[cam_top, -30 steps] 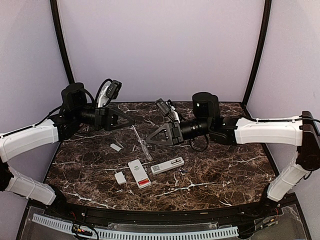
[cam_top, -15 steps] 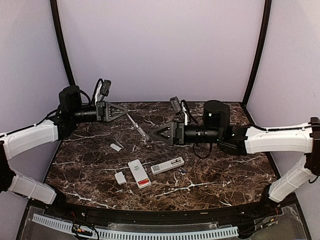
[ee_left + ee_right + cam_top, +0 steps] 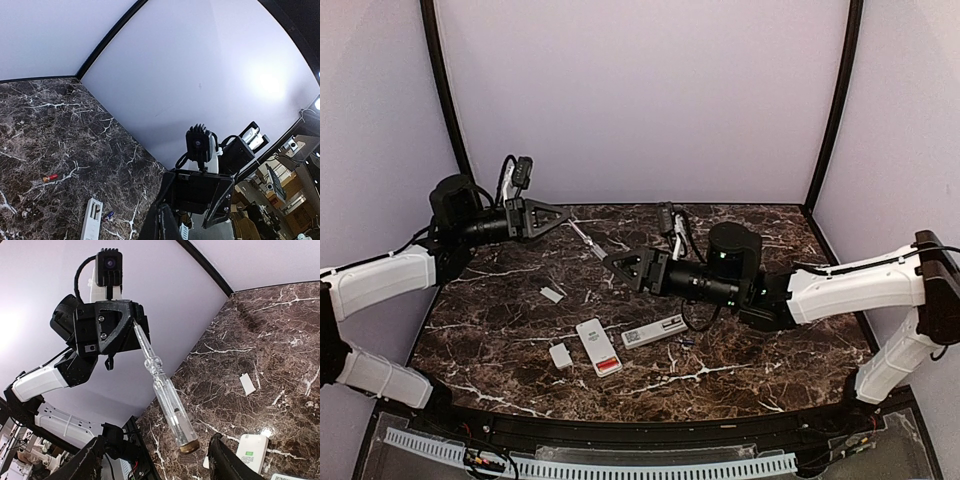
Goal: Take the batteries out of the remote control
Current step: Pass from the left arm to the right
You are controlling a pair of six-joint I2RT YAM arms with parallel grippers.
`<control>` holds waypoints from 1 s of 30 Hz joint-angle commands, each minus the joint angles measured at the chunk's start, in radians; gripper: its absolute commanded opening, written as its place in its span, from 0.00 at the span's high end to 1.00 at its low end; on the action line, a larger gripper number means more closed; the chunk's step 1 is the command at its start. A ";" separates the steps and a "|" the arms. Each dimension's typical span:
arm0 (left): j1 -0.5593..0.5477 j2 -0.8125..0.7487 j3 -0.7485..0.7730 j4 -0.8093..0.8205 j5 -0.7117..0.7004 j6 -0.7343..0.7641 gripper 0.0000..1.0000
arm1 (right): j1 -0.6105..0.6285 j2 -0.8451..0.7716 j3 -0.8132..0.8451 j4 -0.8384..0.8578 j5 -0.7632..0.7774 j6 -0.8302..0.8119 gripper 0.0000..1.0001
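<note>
My left gripper (image 3: 558, 216) is shut on the thin shaft of a clear screwdriver (image 3: 586, 238) and holds it in the air at the back left. In the right wrist view the screwdriver (image 3: 169, 399) hangs from it, handle end down between my open right fingers (image 3: 223, 458). My right gripper (image 3: 616, 265) is open and empty just below the handle. Two white remotes lie at the front: one with a red patch (image 3: 598, 346), one with an open compartment (image 3: 655, 330). A red battery (image 3: 50, 177) and a small dark battery (image 3: 108, 216) lie loose on the table.
Two small flat white covers lie on the marble, one at the left (image 3: 552, 293) and one beside the remote (image 3: 560, 355). The open remote also shows in the left wrist view (image 3: 92, 225). Purple walls close the back and sides.
My left gripper has moved the screwdriver back and to the left. My right arm has moved slightly back, its open gripper following under the handle.
</note>
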 commanded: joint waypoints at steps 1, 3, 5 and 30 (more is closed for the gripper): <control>0.000 -0.048 -0.017 0.052 0.017 0.010 1.00 | 0.006 0.009 -0.013 0.076 0.051 0.014 0.31; 0.000 -0.053 -0.020 0.060 0.020 0.007 1.00 | 0.007 0.015 -0.005 0.073 0.047 0.010 0.32; 0.000 -0.055 -0.023 0.074 0.023 0.001 1.00 | 0.007 0.025 0.002 0.083 0.034 0.010 0.34; 0.000 -0.065 -0.035 0.114 0.037 -0.006 1.00 | 0.007 0.081 0.084 0.148 -0.003 -0.019 0.75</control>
